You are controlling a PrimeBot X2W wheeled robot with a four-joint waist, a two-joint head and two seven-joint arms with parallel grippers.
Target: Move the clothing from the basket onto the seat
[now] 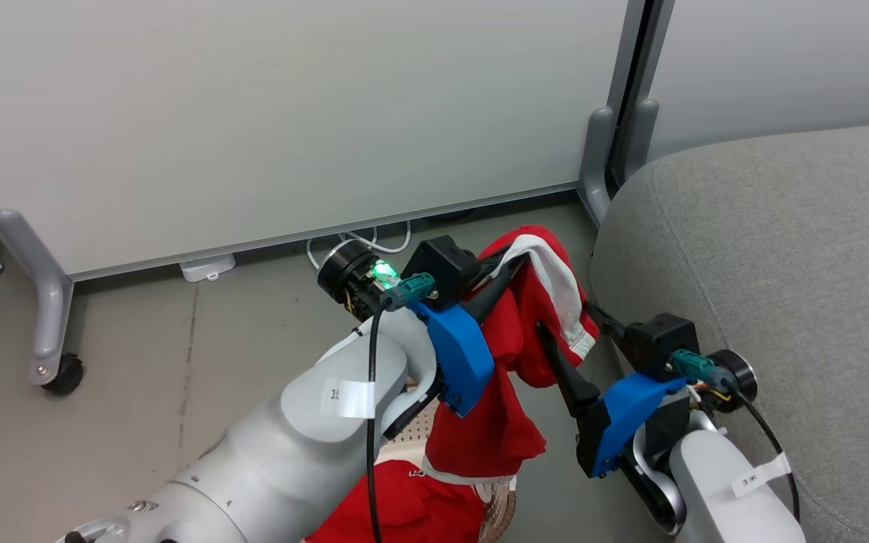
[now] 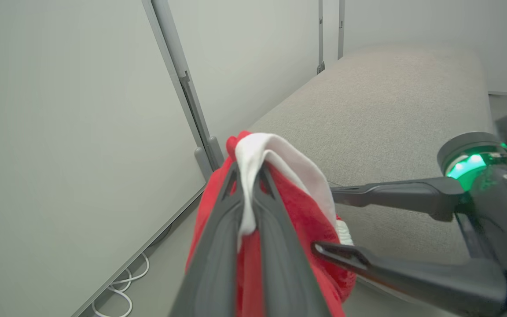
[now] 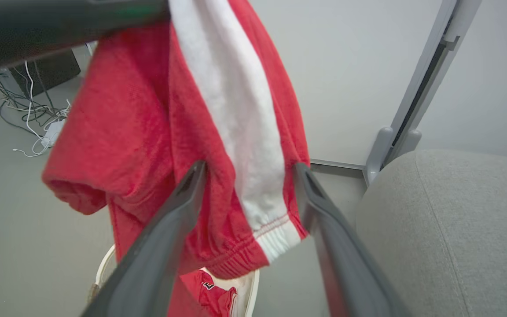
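Note:
My left gripper [image 1: 516, 264] [image 2: 248, 169] is shut on the white band of a red garment [image 1: 510, 332] [image 2: 297, 211] [image 3: 148, 110], which hangs in the air beside the grey seat [image 1: 781, 249] [image 2: 390, 110] [image 3: 456, 220]. My right gripper [image 1: 564, 317] [image 3: 249, 166] [image 2: 324, 219] stands open, its two fingers straddling the garment's lower elastic cuff. Below, the cream basket [image 1: 412, 434] [image 3: 104, 268] is partly hidden by my left arm. A red jersey [image 1: 404, 505] [image 3: 209, 293] with lettering lies in it.
White partition panels stand behind, on grey legs with a caster [image 1: 65, 373]. A grey post [image 1: 615, 151] rises right by the seat's corner. White cables [image 1: 359, 241] lie on the floor under the panel, and more cables [image 3: 29, 110] lie farther off.

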